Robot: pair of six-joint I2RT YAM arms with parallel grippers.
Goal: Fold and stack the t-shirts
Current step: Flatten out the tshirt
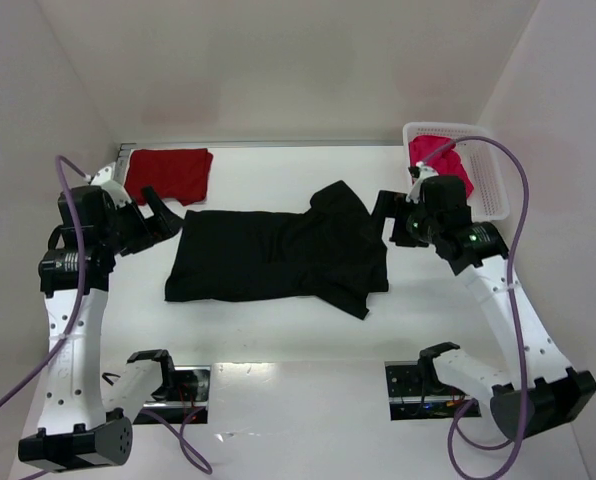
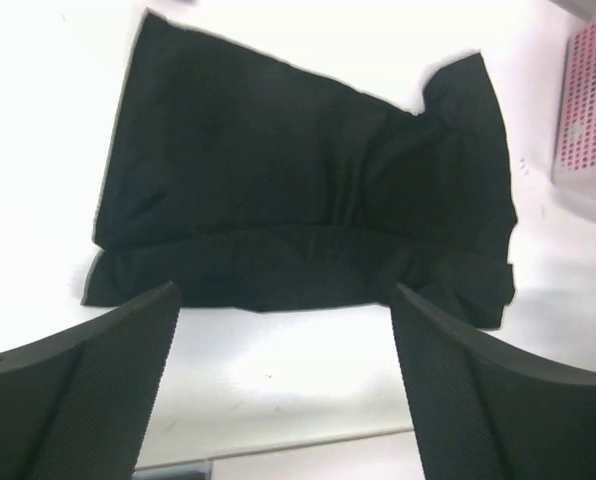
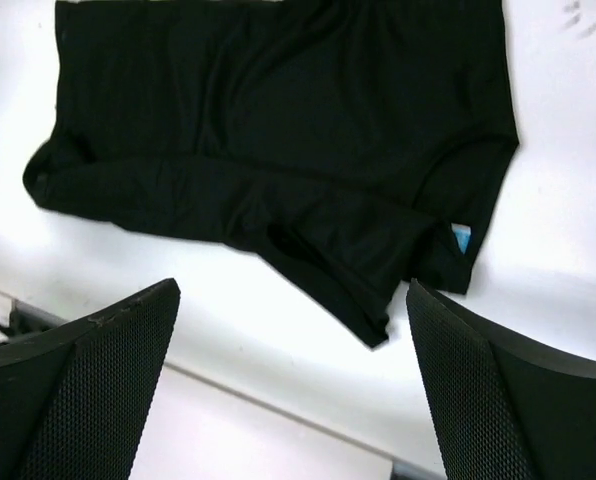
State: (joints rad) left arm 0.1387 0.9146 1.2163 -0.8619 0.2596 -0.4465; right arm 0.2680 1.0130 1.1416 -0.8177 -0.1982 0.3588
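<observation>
The black cloth t-shirt (image 1: 278, 255) at frame centre is matt, soft and creased, and the dark red cloth t-shirt (image 1: 170, 172) at upper left is equally matt. The white plastic mesh basket (image 1: 490, 185) at upper right is perforated and contains a matt pink-red cloth t-shirt (image 1: 440, 158). The white table surface (image 1: 278, 340) is smooth with a slight sheen, and the black left-gripper fingers (image 2: 78, 400) carry a fine dimpled matt texture.

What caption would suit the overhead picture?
Black t-shirt lies partly folded between two open-jawed arms; dark red t-shirt sits folded far left.

The black t-shirt (image 1: 268, 258) bears a blue tag (image 3: 462, 238); the dark red t-shirt (image 1: 168, 172) and pink-red t-shirt (image 1: 442, 160) are plain; the basket (image 1: 493, 190) and worktop (image 1: 278, 340) are white.
</observation>
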